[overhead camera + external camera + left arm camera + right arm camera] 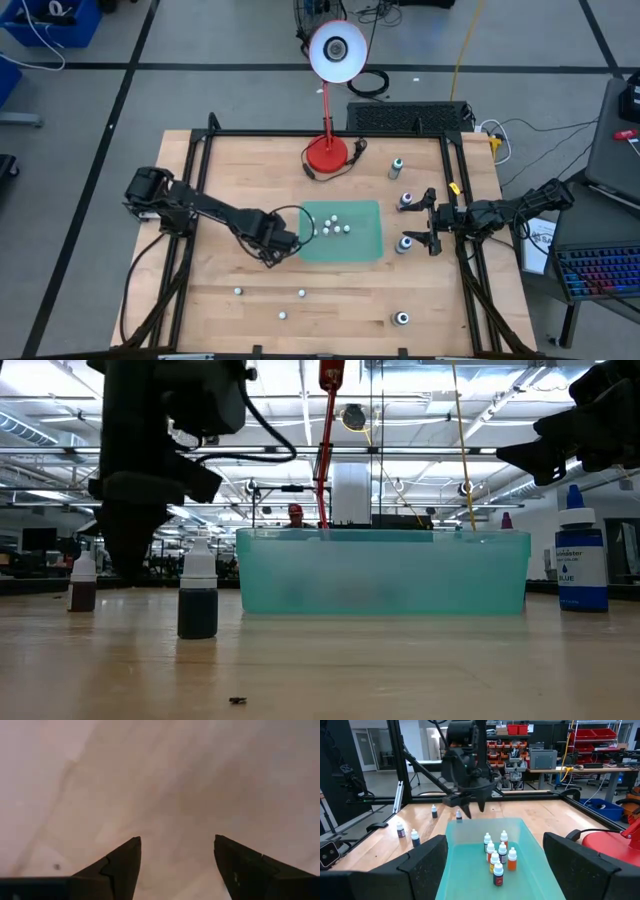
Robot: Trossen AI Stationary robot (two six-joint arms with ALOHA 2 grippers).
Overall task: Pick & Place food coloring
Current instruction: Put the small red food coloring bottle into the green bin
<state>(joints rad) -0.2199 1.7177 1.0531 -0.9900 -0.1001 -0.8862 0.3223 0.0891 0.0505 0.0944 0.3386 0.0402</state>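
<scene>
A tiny dark speck [237, 700] lies on the wood right at the front edge, and just behind it stands a dark-filled dropper bottle [198, 597], upright with its white cap on top. The left gripper [285, 243] hangs right by the outer wall of the teal bin [372, 246], fingers spread with nothing between them, only bare wood under its wrist camera. So where's the food coloring? Seven bottles [496, 855] are clustered upright inside the bin; the rest are scattered, three [301, 294] on the near side of the table, well short of the left arm. Over on the other side, the right gripper [432, 222] sits wide open and empty beyond the bin's far end, with one bottle [406, 201] and another [404, 243] just beside its fingers, and a blue one [581, 552] standing tall in the low view. For those two the right arm is plainly the nearer; for the three loose ones, I'd say the left has to swing back toward the table's near edge.
</scene>
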